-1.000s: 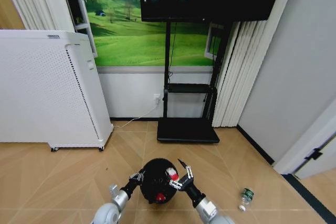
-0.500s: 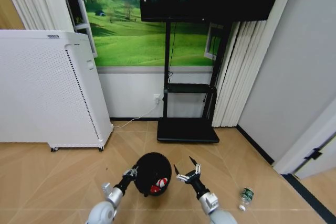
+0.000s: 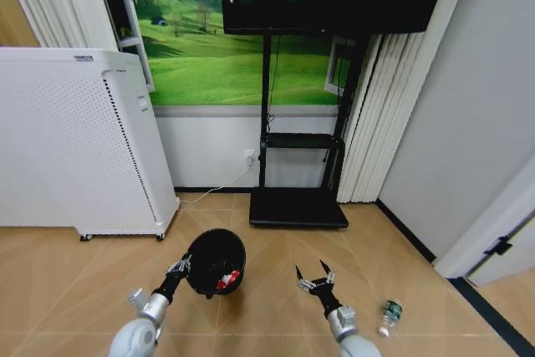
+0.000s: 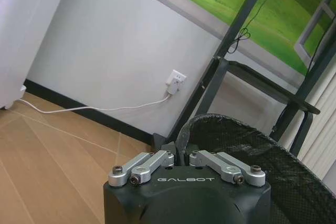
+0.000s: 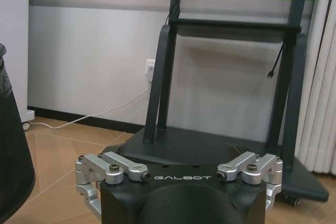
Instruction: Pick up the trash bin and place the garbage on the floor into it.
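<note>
From my remote seat I see the tan chevron floor [image 3: 75,273] in front of a TV stand [image 3: 299,206], and over it my left gripper [image 3: 178,268] is pinching the rim of the black mesh trash bin [image 3: 216,261], tilted so its mouth faces the camera, probably so it can take more litter. Inside lie red-and-white lumps [image 3: 229,277]. My right gripper [image 3: 316,277] hovers spread and empty between the bin and the small green bottle [image 3: 390,316] lying nearby.
</note>
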Robot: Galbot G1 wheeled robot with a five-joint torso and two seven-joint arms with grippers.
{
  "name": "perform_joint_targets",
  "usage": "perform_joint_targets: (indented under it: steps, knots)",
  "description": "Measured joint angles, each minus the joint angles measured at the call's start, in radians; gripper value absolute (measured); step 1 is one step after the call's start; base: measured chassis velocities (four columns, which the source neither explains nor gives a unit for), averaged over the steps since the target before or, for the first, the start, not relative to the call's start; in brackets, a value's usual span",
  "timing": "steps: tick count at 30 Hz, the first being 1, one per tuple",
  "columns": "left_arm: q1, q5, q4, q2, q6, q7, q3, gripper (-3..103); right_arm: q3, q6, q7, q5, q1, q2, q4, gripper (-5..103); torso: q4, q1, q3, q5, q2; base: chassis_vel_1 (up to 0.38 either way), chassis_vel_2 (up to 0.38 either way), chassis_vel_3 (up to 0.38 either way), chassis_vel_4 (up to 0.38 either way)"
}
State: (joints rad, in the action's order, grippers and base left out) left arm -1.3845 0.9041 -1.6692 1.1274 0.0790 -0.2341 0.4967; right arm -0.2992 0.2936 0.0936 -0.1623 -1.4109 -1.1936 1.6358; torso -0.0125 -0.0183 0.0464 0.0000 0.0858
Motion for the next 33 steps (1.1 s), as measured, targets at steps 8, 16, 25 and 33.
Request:
perform_joint_targets:
  steps: [8, 16, 25, 33]
  knots:
    - [-0.010, -0.003, 0.003, 0.011, 0.001, -0.009, 0.015, 7, -0.019, -0.021, 0.066, 0.070, 0.006, -0.018, -0.073, 100, -0.0002, 0.000, 0.000, 0.0004, 0.000, -0.228, -0.200, 0.222, 0.219]
    - [-0.019, -0.006, 0.009, 0.028, 0.005, -0.030, 0.036, 7, -0.059, -0.038, 0.086, 0.097, 0.009, -0.031, -0.161, 100, -0.0001, 0.000, 0.000, -0.0002, 0.000, -0.220, -0.204, 0.231, 0.208]
    - [-0.010, -0.002, 0.031, 0.039, 0.013, -0.048, 0.058, 7, -0.078, -0.087, 0.108, 0.054, -0.052, -0.042, -0.194, 100, 0.0002, 0.000, 0.000, -0.0001, 0.000, 0.026, 0.014, -0.031, -0.012]
    - [-0.004, 0.003, 0.033, 0.046, 0.017, -0.054, 0.056, 7, -0.061, -0.121, 0.141, 0.007, 0.026, -0.055, -0.325, 100, 0.0001, 0.000, 0.000, 0.0000, 0.000, 0.021, 0.013, -0.010, -0.015]
